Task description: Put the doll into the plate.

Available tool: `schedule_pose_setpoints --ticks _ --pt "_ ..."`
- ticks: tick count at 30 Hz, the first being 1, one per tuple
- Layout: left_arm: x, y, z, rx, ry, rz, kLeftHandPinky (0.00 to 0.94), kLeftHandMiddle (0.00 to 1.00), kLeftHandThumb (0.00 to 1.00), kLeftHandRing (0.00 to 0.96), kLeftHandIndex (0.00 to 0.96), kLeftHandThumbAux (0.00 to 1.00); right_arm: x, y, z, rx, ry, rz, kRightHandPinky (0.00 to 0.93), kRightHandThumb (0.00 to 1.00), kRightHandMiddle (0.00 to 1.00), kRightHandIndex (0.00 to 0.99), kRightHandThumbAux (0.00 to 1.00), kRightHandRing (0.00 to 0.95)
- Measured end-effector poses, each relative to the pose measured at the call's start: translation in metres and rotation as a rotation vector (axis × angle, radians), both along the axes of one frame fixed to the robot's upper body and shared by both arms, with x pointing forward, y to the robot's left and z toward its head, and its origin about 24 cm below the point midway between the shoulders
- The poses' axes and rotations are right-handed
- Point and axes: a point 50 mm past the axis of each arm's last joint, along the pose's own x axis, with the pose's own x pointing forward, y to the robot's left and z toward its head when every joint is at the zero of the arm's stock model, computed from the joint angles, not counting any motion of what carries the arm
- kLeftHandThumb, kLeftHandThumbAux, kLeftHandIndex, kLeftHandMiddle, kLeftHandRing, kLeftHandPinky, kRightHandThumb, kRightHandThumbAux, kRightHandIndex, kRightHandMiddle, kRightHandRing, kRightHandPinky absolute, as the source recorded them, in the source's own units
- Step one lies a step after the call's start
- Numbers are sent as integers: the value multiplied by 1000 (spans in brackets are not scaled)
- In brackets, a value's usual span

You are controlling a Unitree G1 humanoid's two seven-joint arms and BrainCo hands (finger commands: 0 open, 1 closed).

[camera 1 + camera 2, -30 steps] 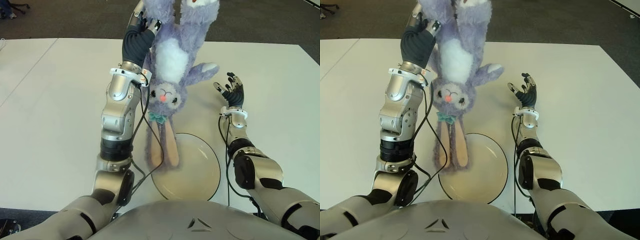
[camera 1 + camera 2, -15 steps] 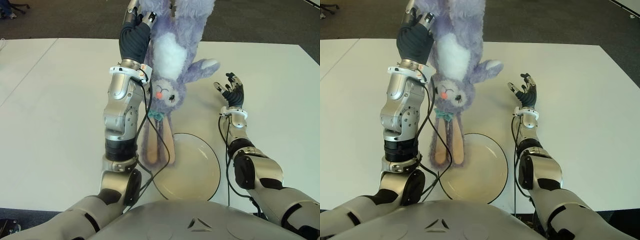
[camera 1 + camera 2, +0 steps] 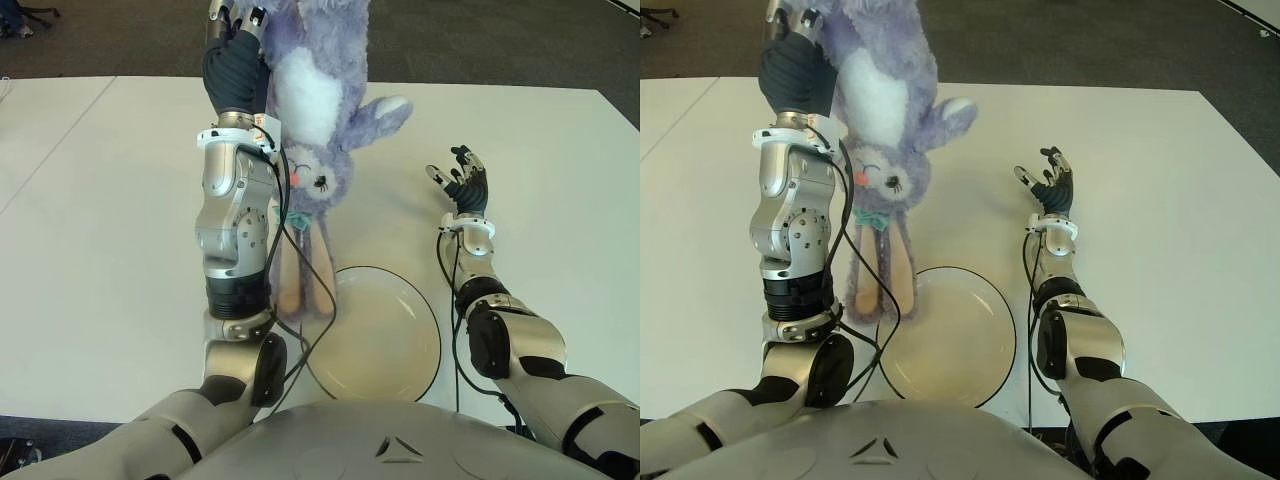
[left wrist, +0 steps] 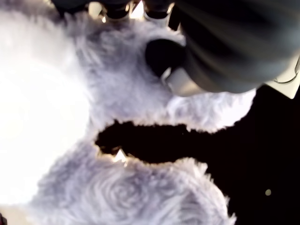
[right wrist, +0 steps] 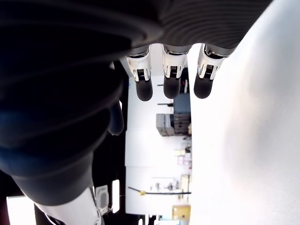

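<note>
Left hand [image 3: 235,70] dangles doll [image 3: 318,110] (head down) beside plate [image 3: 385,330].

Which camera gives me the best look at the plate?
The right eye view: the plate's rim shows nearly whole, only its left edge crossed by the doll's ears and a cable. The left eye view shows about as much of it. Neither wrist view shows it.

One doll [image 3: 322,105], one plate [image 3: 385,330], one table [image 3: 110,220], two hands.
</note>
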Motion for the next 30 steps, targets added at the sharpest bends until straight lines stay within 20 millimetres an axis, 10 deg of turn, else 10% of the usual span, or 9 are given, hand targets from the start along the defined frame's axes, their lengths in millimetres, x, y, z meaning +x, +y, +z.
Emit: schedule_pose_setpoints --ticks 18,30 --pt "12 -6 19 15 -21 -42 823 567 845 822 389 672 0 1 0 -11 4 -4 11 92 32 191 844 0" --pt "5 -46 32 177 23 -309 833 567 849 818 395 671 2 3 0 -54 21 -18 4 18 15 136 826 0"
